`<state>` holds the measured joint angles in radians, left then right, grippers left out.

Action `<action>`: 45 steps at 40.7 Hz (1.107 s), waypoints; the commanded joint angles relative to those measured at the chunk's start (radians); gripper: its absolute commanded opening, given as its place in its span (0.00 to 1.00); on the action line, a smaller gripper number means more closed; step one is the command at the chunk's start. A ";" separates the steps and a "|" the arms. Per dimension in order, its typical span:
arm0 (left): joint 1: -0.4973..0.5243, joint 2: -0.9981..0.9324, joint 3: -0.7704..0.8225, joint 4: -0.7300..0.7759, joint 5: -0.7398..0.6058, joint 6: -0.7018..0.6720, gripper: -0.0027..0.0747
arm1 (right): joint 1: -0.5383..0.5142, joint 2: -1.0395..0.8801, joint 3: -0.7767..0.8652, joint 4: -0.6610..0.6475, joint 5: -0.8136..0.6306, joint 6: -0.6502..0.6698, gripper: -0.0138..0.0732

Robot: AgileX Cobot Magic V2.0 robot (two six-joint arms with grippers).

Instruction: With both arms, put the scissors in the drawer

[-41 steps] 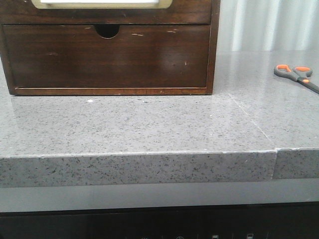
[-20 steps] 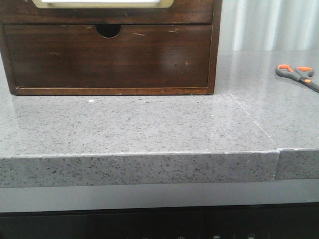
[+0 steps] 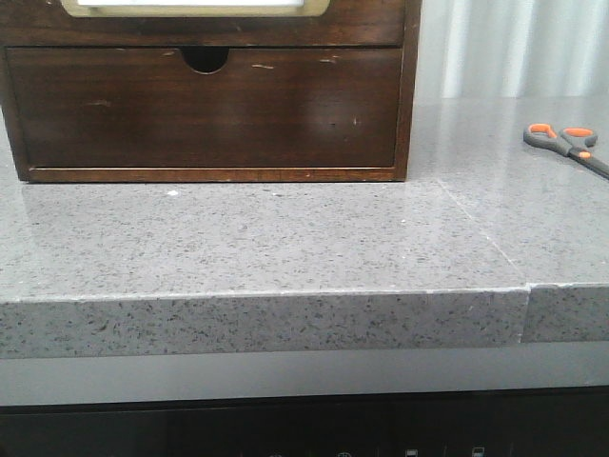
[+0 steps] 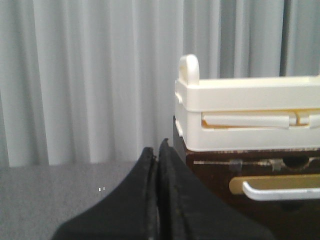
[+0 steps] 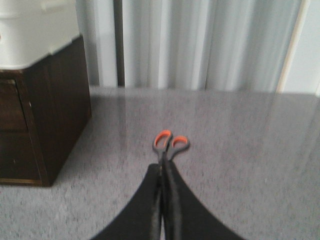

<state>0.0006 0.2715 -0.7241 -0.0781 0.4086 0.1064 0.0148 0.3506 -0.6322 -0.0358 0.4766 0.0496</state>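
the scissors [image 3: 569,145] lie flat on the grey speckled stone counter [image 3: 285,238], out to the right of the dark wooden cabinet [image 3: 205,95] and well apart from it, with their orange-lined loops toward the cabinet side and the blades running off the frame edge. in the right wrist view the scissors [image 5: 169,145] sit just beyond the tips of the right gripper [image 5: 163,172], loops pointing away from the fingers and the blades hidden behind the fingertips; whether the tips touch the blades cannot be told. the right gripper's two black fingers [image 5: 150,200] are pressed together with no gap and nothing between them.

the left gripper [image 4: 158,150] is likewise closed, its black fingers [image 4: 180,195] meeting along one thin seam and holding nothing. just past and to one side of those tips stands the cabinet with a white plastic tray [image 4: 250,117] on top, and below it the drawer [image 4: 260,175], seen here by its dark front and a white handle [image 4: 280,190] on a cream-tan backing. in the front view only the lower strip of the drawer [image 3: 195,8] shows, at the very top; it looks pushed in. under it sits the plain lower drawer [image 3: 205,105] with a half-round finger notch [image 3: 205,59]. neither gripper appears in the front view. pale pleated curtains [image 5: 210,45] hang behind the counter.
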 commanded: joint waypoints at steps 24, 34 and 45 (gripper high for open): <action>-0.002 0.247 -0.014 -0.028 0.196 -0.011 0.01 | 0.001 0.210 -0.030 -0.023 0.124 -0.001 0.02; -0.002 0.249 -0.012 -0.029 0.199 -0.011 0.10 | 0.001 0.218 -0.030 -0.034 0.159 -0.050 0.16; -0.002 0.249 -0.012 -0.029 0.196 -0.011 0.67 | 0.001 0.218 -0.030 -0.034 0.168 -0.066 0.74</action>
<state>0.0006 0.5095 -0.7113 -0.0922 0.6797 0.1064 0.0148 0.5575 -0.6337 -0.0503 0.7038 0.0000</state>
